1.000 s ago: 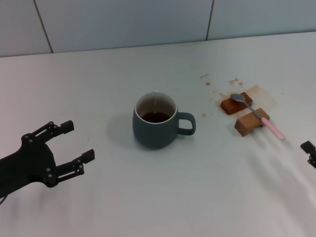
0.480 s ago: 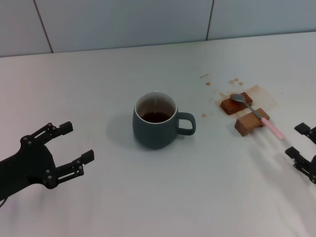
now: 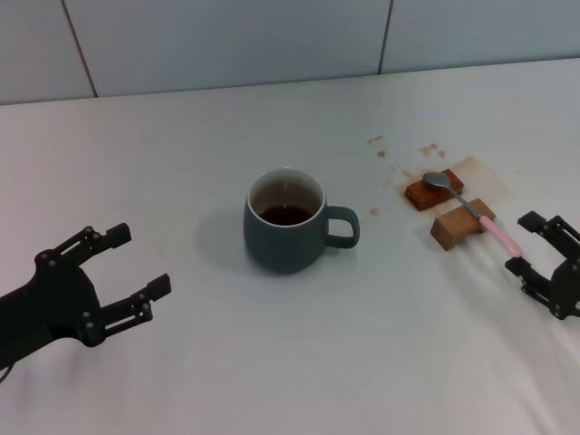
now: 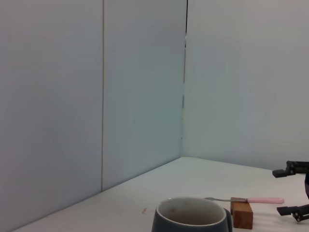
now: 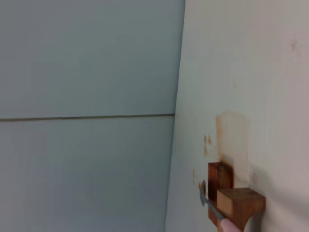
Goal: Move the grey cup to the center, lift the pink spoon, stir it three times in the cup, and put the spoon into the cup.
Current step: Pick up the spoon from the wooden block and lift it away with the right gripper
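Observation:
The grey cup (image 3: 288, 220) stands upright in the middle of the white table, handle toward the right, with dark liquid inside; its rim shows in the left wrist view (image 4: 191, 218). The pink spoon (image 3: 471, 212) lies across two brown wooden blocks (image 3: 449, 211) to the cup's right, also in the left wrist view (image 4: 251, 199) and right wrist view (image 5: 217, 212). My right gripper (image 3: 530, 243) is open and empty, just right of the spoon's pink handle end. My left gripper (image 3: 133, 261) is open and empty, low at the left, apart from the cup.
Brown spill stains (image 3: 433, 163) mark the table around and behind the blocks. A tiled wall (image 3: 272, 36) rises behind the table's far edge.
My right gripper has come in from the right edge and moved up-left toward the spoon's handle end. The left gripper, cup and spoon have stayed put.

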You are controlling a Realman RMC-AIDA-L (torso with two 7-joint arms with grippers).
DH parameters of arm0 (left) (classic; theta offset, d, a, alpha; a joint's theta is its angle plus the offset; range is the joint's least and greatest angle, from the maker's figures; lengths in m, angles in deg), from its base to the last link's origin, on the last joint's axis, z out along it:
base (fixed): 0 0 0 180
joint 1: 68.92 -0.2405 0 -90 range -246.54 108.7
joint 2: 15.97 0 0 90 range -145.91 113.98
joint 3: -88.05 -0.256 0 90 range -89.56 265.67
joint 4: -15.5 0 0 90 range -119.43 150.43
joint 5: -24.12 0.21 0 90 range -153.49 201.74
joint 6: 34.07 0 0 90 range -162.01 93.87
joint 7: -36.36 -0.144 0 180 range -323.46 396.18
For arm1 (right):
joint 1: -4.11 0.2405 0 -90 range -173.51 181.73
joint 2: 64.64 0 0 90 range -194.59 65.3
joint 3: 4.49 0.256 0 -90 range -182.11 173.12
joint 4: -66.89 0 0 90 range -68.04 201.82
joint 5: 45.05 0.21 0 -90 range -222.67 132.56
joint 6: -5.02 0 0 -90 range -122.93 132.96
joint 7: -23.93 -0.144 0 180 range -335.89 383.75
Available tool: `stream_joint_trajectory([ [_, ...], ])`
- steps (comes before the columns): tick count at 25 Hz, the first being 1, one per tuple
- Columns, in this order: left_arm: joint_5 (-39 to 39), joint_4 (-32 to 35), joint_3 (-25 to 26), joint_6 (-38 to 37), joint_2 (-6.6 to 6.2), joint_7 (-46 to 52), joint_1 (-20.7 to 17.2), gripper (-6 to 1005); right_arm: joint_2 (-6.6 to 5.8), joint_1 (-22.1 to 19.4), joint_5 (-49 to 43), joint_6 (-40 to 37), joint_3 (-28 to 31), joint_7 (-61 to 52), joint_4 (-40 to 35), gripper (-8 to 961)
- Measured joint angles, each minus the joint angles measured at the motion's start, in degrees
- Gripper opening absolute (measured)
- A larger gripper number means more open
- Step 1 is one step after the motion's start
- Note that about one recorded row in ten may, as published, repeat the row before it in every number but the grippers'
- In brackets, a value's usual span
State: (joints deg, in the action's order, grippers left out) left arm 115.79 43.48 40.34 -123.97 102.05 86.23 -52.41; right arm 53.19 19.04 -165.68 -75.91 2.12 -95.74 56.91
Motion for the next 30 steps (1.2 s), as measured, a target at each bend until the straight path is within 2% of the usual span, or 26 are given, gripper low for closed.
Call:
stream_joint_trajectory([
  [30,-0.39,-0.03,2.82,-2.30,0.09,-0.10,-1.44,859,0.02,4.45,-0.75,4.08,-0.62,0.21,-0.01,735],
])
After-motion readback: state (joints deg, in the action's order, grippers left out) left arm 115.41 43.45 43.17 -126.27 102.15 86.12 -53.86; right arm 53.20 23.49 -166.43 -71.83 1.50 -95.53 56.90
